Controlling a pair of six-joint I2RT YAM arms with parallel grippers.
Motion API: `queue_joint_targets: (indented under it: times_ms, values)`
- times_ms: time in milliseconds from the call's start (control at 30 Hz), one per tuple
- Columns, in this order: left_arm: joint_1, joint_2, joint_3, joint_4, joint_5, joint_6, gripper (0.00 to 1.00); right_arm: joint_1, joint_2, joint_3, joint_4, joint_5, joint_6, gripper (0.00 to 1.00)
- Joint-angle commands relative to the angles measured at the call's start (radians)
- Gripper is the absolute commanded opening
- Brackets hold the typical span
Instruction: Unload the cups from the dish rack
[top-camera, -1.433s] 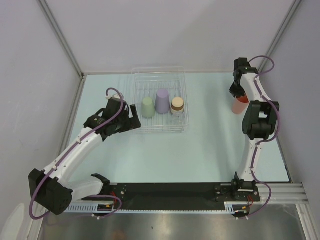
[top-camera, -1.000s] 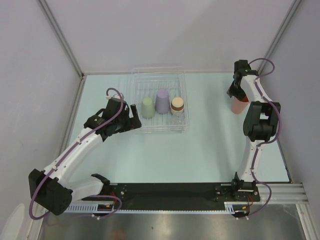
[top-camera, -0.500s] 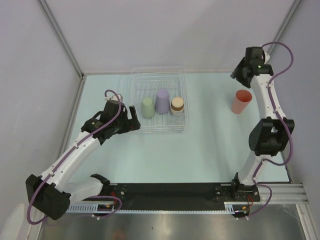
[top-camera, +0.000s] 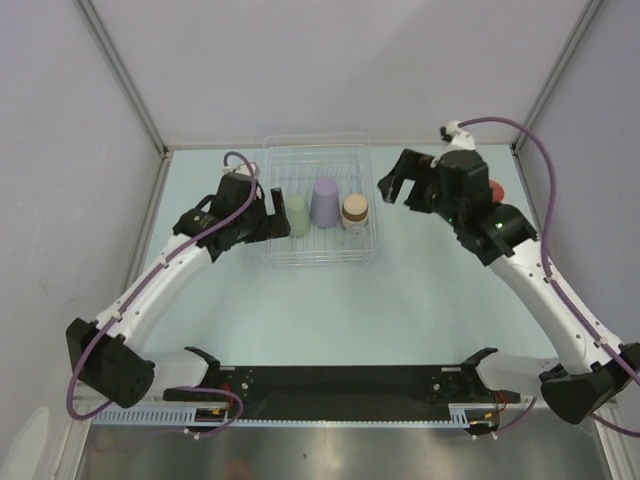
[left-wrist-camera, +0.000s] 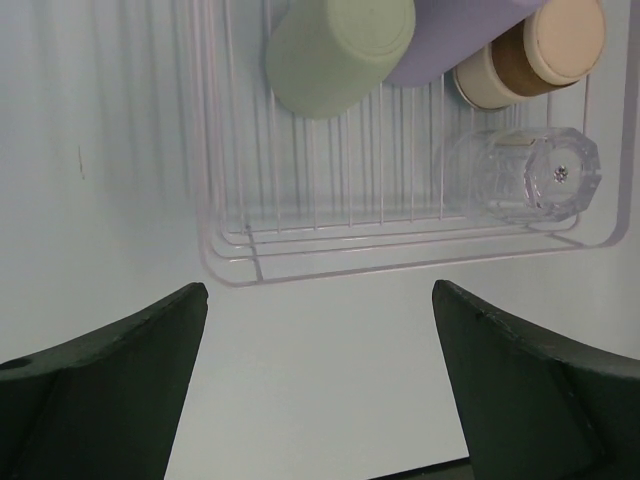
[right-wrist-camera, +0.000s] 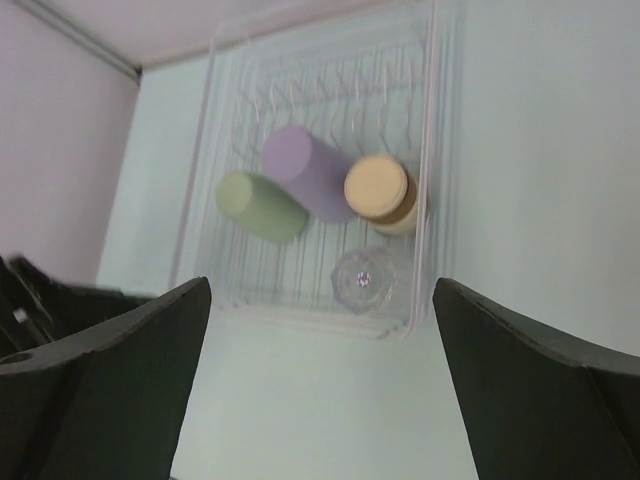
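**Clear plastic rack (top-camera: 310, 170) loaded, one cup out on the desk (top-camera: 420, 300)**

The rack sits toward the far middle of the pale desk. A green cup (top-camera: 296, 214), a lavender cup (top-camera: 325, 200) and a cork-topped cup (top-camera: 354, 208) stand in a row inside it, each touching or nearly touching the next. A clear tumbler (left-wrist-camera: 520, 175) lies in the rack just beside the cork-topped one, toward the near wall.

The left pincer (top-camera: 275, 223) hangs at the rack's left edge, close to the green cup. Its fingers (left-wrist-camera: 100, 390) are spread wide with nothing between them. The right pincer (top-camera: 398, 190) hangs just off the rack's right side and faces all four pieces from above. It too is spread wide and holds nothing.

The pink cup (top-camera: 496, 189) is on the desk well to the right of the rack. Only a sliver of it shows behind the right arm.
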Motion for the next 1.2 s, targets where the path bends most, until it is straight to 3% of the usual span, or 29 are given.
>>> queue_joint_targets:
  times_ms: [0,267,467,833,1167]
  values:
    - [-0.021,0.114,0.156,0.036,0.065,0.078,1.0,0.175,-0.036,-0.059,-0.033,0.224,-0.009,1.0]
    - [-0.094,0.47,0.527,-0.054,-0.154,0.176,1.0,0.249,-0.082,-0.091,-0.131,0.354,0.027,1.0]
    - [-0.101,0.558,0.595,0.038,-0.171,0.227,1.0,0.257,-0.142,-0.125,-0.143,0.325,-0.001,1.0]
    - [-0.161,0.737,0.739,0.095,-0.113,0.282,1.0,0.252,-0.144,-0.134,-0.18,0.317,-0.035,1.0]
    - [-0.158,0.837,0.792,0.115,-0.142,0.272,1.0,0.234,-0.156,-0.142,-0.201,0.306,-0.057,1.0]
